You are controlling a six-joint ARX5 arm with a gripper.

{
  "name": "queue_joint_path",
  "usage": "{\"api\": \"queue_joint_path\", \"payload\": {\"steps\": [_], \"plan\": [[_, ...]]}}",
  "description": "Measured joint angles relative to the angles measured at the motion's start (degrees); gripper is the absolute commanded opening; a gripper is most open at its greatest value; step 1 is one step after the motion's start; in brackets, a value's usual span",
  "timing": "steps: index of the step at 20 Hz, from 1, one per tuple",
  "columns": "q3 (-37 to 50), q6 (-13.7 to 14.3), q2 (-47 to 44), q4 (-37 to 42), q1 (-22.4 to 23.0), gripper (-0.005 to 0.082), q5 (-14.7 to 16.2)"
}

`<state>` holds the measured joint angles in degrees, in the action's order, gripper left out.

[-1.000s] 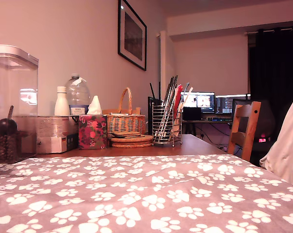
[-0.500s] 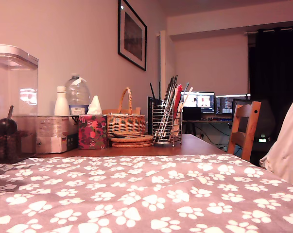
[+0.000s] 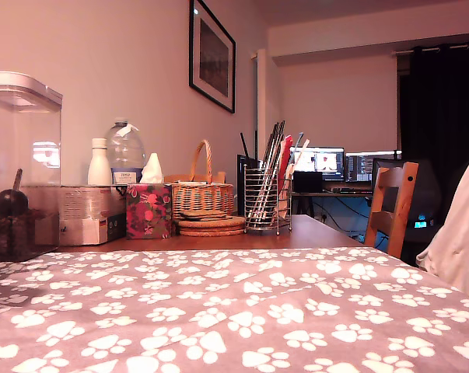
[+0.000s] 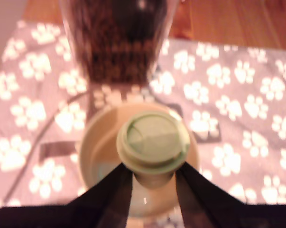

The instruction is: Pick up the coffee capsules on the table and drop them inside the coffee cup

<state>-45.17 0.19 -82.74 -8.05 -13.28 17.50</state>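
The fingers (image 4: 153, 183) are clenched on the coffee cup (image 4: 153, 142), one dark finger on each side of its tapered body just below the matching green domed lid. The coffee cup is upright and sits directly above a pale round bowl (image 4: 93, 156), whose rim shows around it; whether cup and bowl touch cannot be told. Beyond the bowl stands a clear container (image 4: 116, 38) of dark contents. Bowl and container sit on the paw-print cloth (image 4: 237, 109) covering the worktop (image 4: 237, 19). In the exterior view, the clear container (image 3: 20, 167) stands at the cloth's (image 3: 242, 311) far left edge; cup and fingers are outside that view.
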Motion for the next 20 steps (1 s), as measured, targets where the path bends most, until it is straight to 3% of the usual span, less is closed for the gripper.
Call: {"api": "queue_joint_path", "payload": {"steps": [5, 14, 15, 17, 18, 20], "plan": [[0.0, 0.0, 0.0, -0.4, 0.0, 0.0513, 0.0], [0.0, 0.0, 0.0, -0.5, 0.0, 0.0533, 0.0], [0.0, 0.0, 0.0, -0.5, 0.0, 0.0522, 0.0], [0.0, 0.0, 0.0, -0.5, 0.0, 0.0418, 0.4], [0.0, 0.0, 0.0, -0.5, 0.0, 0.0332, 1.0], [0.0, 0.0, 0.1, -0.8, 0.0, 0.006, 1.6]]}}
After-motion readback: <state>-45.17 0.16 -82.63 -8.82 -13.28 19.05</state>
